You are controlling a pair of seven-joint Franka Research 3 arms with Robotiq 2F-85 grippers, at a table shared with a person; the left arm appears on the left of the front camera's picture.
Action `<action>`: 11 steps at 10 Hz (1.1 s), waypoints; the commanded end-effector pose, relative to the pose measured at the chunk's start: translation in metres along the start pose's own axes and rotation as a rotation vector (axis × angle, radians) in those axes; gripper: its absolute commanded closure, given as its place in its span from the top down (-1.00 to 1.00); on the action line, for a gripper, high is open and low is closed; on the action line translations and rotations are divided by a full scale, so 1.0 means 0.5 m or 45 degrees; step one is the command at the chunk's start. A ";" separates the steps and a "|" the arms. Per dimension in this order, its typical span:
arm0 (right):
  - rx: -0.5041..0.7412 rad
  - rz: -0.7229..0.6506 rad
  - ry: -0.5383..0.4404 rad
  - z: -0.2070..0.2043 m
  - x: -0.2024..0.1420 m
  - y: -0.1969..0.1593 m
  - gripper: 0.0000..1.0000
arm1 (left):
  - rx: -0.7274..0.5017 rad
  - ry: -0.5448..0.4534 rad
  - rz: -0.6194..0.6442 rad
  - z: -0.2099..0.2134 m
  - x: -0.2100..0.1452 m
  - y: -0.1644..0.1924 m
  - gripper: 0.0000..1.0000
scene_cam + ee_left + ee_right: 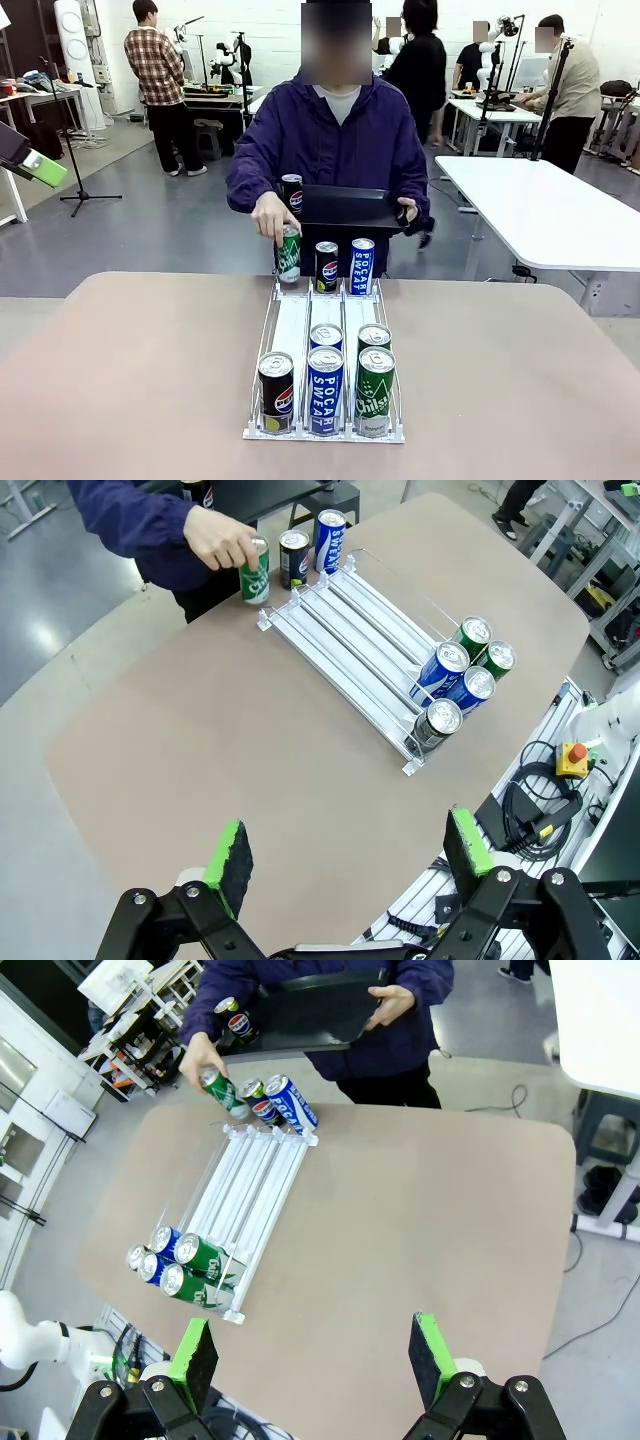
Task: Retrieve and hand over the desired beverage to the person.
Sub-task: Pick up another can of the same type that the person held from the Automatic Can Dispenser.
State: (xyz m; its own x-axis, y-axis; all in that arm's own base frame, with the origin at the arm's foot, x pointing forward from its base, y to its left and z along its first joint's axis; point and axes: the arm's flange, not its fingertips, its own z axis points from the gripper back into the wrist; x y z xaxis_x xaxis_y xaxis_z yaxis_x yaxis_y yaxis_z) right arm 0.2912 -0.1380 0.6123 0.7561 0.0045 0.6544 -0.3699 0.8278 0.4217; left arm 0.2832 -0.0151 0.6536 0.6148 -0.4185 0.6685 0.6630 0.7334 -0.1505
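From where I stand, both claws hang high over the near side of the table; the left gripper (348, 855) has its green pads spread wide with nothing between them, and the right gripper (314, 1352) is spread just the same, so neither has taken a drink yet.

Below them a white wire rack (292, 330) runs away in three lanes, sloped, I'd guess, so cans roll down to the robot's end; five wait there, a black Pepsi can (276, 392), a blue Pocari Sweat can (325, 390) and a green Chilsung can (375, 392) in front, two more just behind.

At the far end three cans stand upright; the person (335, 130) has one hand (272, 215) closed on the green one (289, 253), probably loading it, while the other hand holds a black tray (345, 208) carrying one more can (292, 193); which drink is wanted I can't tell.

The table (130, 380) is a matte beige with rounded corners; beyond lie grey floor, white benches and people at work.
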 end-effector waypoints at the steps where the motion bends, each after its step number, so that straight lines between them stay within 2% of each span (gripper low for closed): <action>1: 0.046 0.016 -0.017 -0.003 0.004 -0.002 1.00 | -0.005 0.008 0.004 0.000 0.002 0.001 1.00; 11: 0.046 0.016 -0.017 -0.003 0.004 -0.002 1.00 | -0.005 0.008 0.004 0.000 0.002 0.001 1.00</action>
State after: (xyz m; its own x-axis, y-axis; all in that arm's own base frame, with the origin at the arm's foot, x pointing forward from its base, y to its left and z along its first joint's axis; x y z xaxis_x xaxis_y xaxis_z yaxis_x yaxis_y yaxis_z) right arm 0.2912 -0.1380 0.6123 0.7561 0.0047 0.6545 -0.3701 0.8278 0.4216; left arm 0.2832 -0.0151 0.6536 0.6148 -0.4185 0.6685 0.6629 0.7334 -0.1506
